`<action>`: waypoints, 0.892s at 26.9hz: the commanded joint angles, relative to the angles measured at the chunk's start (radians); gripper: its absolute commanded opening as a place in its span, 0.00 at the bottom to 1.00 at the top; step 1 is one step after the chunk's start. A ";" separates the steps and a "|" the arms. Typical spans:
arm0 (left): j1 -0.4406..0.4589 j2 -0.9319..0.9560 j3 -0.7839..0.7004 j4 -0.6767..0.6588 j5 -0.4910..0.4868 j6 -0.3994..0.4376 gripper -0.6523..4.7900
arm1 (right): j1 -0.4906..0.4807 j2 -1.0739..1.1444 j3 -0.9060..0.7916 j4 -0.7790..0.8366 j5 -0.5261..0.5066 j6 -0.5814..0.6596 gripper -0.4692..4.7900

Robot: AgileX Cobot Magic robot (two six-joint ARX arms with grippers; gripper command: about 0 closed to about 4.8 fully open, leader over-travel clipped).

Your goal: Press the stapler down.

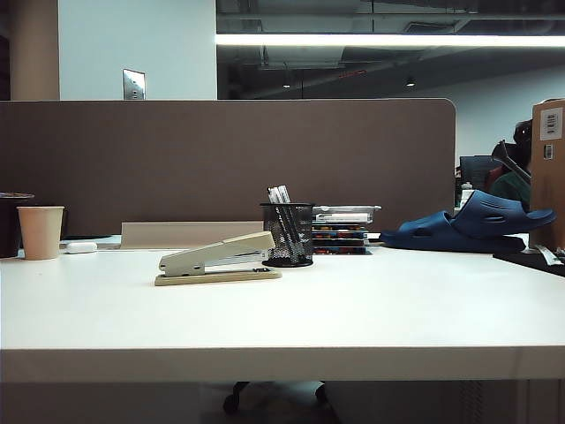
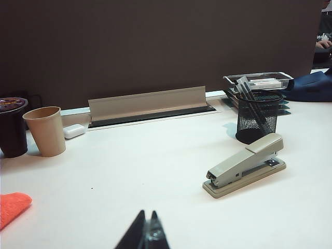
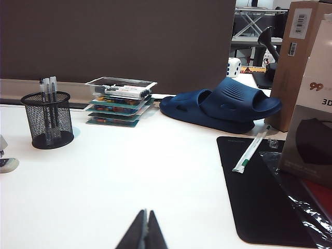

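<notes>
On the white desk, your long beige-grey hinged stapler lay ahead-right of the closed left gripper, nearer than the seemingly closed right gripper.

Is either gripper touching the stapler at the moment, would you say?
No: the left gripper and right gripper sit shut above bare table, clear of the stapler.

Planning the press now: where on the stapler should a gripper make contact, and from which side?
Probably from above, on the raised free end of the stapler's top arm, which tilts up toward the mesh pen cup; its hinge sits low at the other end. Left gripper and right gripper both look shut, away from it.
</notes>
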 commanded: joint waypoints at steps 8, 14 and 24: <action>0.000 0.000 0.001 0.008 0.005 0.000 0.11 | 0.001 -0.008 -0.005 0.031 -0.002 0.001 0.07; 0.000 0.000 0.001 0.008 0.005 0.000 0.11 | 0.001 -0.008 -0.005 0.031 -0.002 0.001 0.07; 0.000 0.000 0.001 -0.007 0.073 0.000 0.11 | 0.001 -0.008 -0.003 0.031 -0.005 0.013 0.07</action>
